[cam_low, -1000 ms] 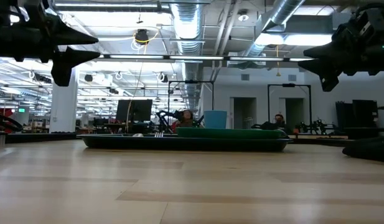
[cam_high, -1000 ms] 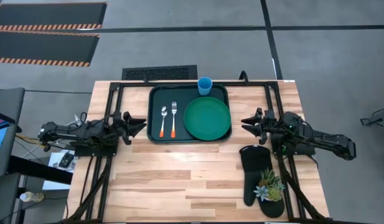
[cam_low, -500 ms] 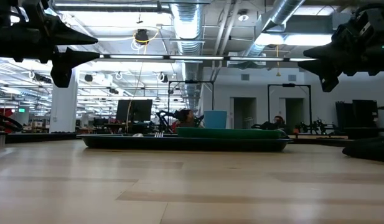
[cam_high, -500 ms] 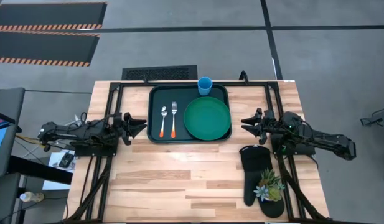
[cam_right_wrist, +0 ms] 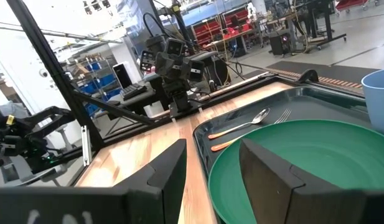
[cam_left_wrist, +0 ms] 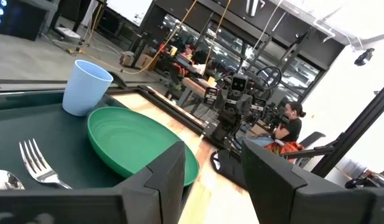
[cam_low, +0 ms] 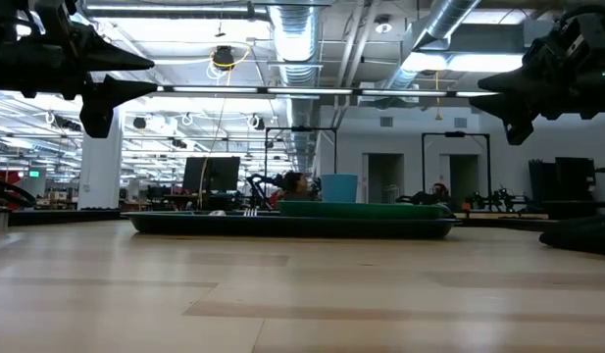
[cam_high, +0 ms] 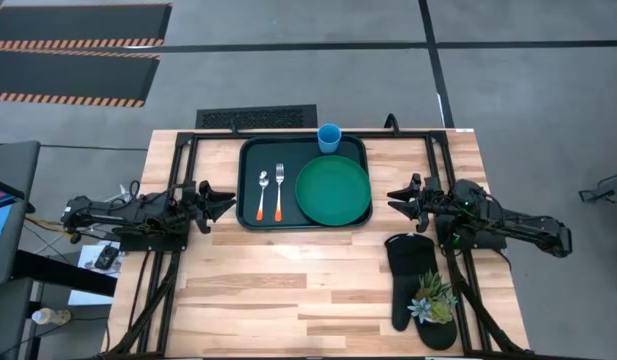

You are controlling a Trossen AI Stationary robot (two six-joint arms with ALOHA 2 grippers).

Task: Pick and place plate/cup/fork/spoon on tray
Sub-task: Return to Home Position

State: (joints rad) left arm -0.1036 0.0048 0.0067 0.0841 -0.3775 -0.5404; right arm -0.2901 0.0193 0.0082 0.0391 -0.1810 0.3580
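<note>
The dark green tray (cam_high: 250,215) lies at the table's far middle. On it rest the green plate (cam_high: 333,190) at the right, the blue cup (cam_high: 329,138) at the far edge, the spoon (cam_high: 262,194) and the fork (cam_high: 279,190) side by side at the left. My left gripper (cam_high: 228,200) is open and empty, level above the table just left of the tray. My right gripper (cam_high: 396,200) is open and empty, level just right of the tray. The plate (cam_left_wrist: 139,146), cup (cam_left_wrist: 86,87) and fork (cam_left_wrist: 39,165) show in the left wrist view.
A black oven mitt (cam_high: 416,285) with a small potted plant (cam_high: 433,298) on it lies at the table's right near side. A black frame (cam_high: 288,130) borders the table's far edge and sides. People sit in the room beyond the table (cam_left_wrist: 291,121).
</note>
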